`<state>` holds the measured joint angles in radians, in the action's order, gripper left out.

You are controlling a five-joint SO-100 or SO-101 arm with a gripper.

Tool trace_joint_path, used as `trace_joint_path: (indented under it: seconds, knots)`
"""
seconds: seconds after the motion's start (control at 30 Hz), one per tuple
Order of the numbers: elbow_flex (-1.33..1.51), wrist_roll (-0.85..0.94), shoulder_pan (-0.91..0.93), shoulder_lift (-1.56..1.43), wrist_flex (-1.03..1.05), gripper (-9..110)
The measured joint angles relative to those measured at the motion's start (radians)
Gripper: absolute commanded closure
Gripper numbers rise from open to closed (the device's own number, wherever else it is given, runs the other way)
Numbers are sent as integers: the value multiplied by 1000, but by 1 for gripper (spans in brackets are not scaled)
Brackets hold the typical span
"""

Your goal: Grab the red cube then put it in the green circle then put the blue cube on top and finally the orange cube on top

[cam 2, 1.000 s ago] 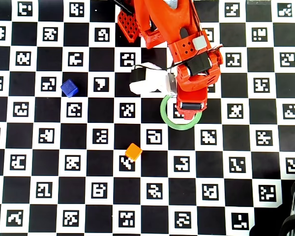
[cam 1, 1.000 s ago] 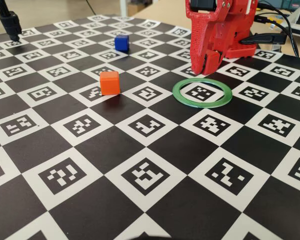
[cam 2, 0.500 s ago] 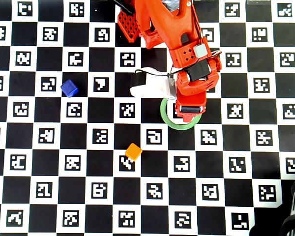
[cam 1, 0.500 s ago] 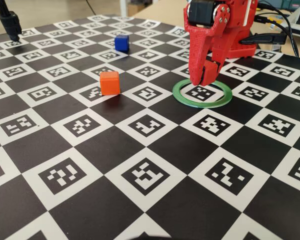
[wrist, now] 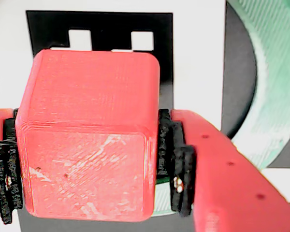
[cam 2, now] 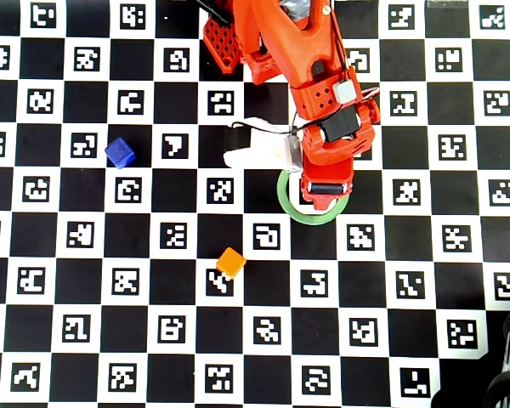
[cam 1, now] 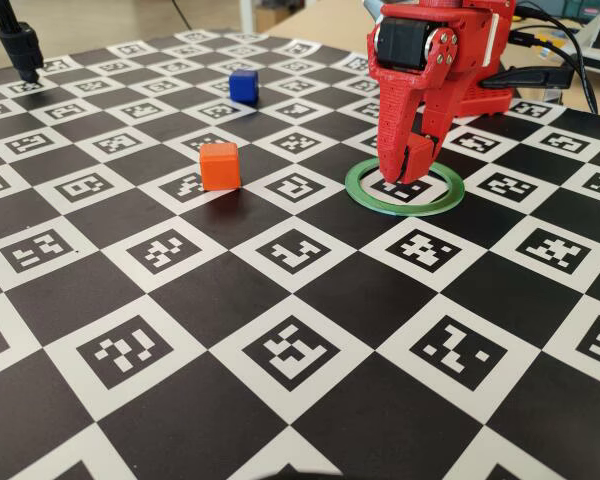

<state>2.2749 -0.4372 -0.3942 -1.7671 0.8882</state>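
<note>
In the wrist view the red cube (wrist: pixel 87 135) fills the space between the black pads (wrist: pixel 176 164), and my red gripper (wrist: pixel 89 174) is shut on it. Beneath it show a marker square and an arc of the green circle (wrist: pixel 275 96). In the fixed view the gripper (cam 1: pixel 405 178) points down with its tips just above the inside of the green circle (cam 1: pixel 450 195). From overhead the arm hides the cube, and the gripper (cam 2: pixel 323 197) covers part of the green circle (cam 2: pixel 289 208). The orange cube (cam 1: pixel 220 165) (cam 2: pixel 230 262) and the blue cube (cam 1: pixel 244 85) (cam 2: pixel 120 152) sit apart on the board.
The checkerboard mat of marker squares (cam 1: pixel 300 350) covers the table. A black stand (cam 1: pixel 20 45) rises at the far left corner. Cables (cam 1: pixel 550 50) lie behind the arm at the right. The arm's base (cam 2: pixel 229 38) is at the top of the overhead view.
The gripper, still holding the red cube, has come down and slightly forward over the green circle. The blue and orange cubes have not moved.
</note>
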Motion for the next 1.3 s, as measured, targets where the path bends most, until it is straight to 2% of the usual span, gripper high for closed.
trace_joint_path:
  seconds: [1.3]
  knots:
    - [2,-15,14,34,-14,94]
